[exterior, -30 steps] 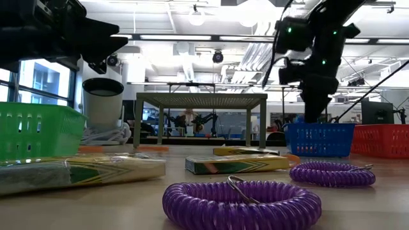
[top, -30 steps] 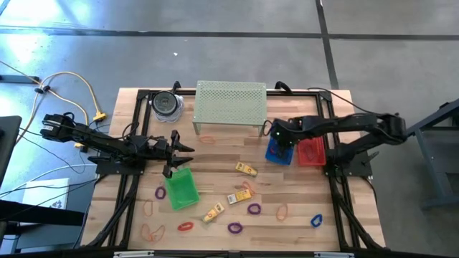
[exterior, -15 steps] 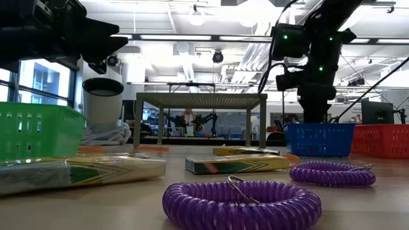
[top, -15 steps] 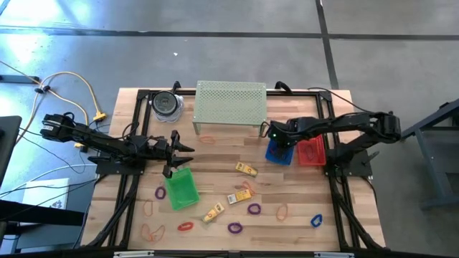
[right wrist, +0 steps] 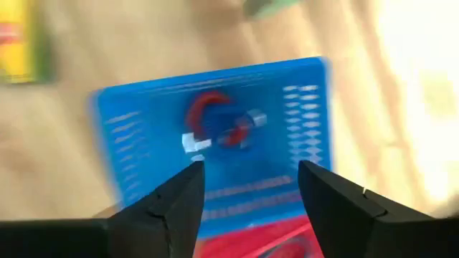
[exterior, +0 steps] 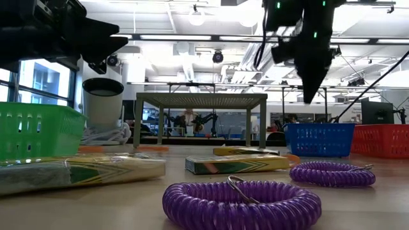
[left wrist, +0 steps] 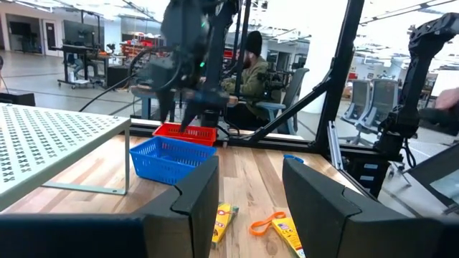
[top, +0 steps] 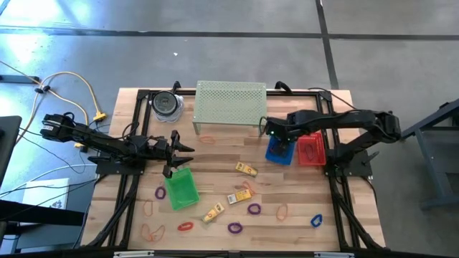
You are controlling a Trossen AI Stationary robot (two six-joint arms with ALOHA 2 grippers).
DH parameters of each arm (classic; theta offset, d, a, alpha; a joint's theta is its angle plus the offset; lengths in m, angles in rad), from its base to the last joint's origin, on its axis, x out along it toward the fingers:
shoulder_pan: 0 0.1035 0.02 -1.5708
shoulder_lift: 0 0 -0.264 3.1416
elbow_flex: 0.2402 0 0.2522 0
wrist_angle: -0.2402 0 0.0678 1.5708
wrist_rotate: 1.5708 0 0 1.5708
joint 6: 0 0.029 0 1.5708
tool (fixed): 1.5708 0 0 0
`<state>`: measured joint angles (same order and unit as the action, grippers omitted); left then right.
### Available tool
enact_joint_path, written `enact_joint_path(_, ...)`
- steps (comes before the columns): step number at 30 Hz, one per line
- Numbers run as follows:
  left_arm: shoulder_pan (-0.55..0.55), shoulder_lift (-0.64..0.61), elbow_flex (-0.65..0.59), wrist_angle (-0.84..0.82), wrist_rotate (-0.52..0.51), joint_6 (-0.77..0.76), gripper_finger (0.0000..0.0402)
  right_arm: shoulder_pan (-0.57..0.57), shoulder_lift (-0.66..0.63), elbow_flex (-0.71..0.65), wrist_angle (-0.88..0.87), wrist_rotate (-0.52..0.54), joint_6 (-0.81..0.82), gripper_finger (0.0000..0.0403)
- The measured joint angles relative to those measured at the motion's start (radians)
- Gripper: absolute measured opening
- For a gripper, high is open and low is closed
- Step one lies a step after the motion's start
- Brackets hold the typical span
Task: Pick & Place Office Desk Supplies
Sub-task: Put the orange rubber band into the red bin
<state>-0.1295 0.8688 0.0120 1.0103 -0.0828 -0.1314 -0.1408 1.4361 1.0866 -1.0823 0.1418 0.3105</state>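
Red coiled plastic loop point(right wrist: 219, 118) now lies inside the blue perforated plastic basket point(top: 278, 151), just dropped by the right end effector point(right wrist: 247, 186), whose fingers have spread apart above it, finishing that placement.

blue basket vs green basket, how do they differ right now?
Colour and place: the blue basket sits beside the red basket on the right; the green basket is on the left. Contents: the blue basket holds a red loop; the green basket's inside looks bare. Grippers: the open right gripper is above the blue, the left gripper by the green. Both are small perforated bins.
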Motion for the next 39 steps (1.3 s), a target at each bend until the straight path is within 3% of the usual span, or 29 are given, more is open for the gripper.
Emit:
enact_joint_path(4,0.0,0.0,0.0,-0.002,0.001,0.0,0.0151,0.056,0.0,0.064,-0.09,-0.148,0.082,0.0204)
enact_joint_path(9,0.0,0.0,0.0,-0.009,0.002,0.0,0.0151,0.155,0.0,0.072,-0.108,-0.408,0.234,0.0204)
enact_joint_path(13,0.0,0.0,0.0,-0.012,0.002,0.0,0.0151,0.268,0.0,0.072,-0.107,-0.488,0.311,0.0204)
enact_joint_path(20,0.0,0.0,0.0,-0.021,0.002,0.0,0.0151,0.498,0.0,0.072,-0.107,-0.317,0.458,0.0204)
enact_joint_path(27,0.0,0.0,0.0,-0.021,0.003,0.0,0.0151,0.708,0.0,0.058,-0.066,-0.065,0.639,0.0204)
enact_joint_path(33,0.0,0.0,0.0,-0.02,0.003,0.0,0.0151,0.81,0.001,-0.06,0.132,0.053,0.652,0.0203)
enact_joint_path(39,0.0,0.0,0.0,-0.025,0.005,-0.023,0.0151,0.83,0.01,-0.187,0.34,0.093,0.61,0.0203)
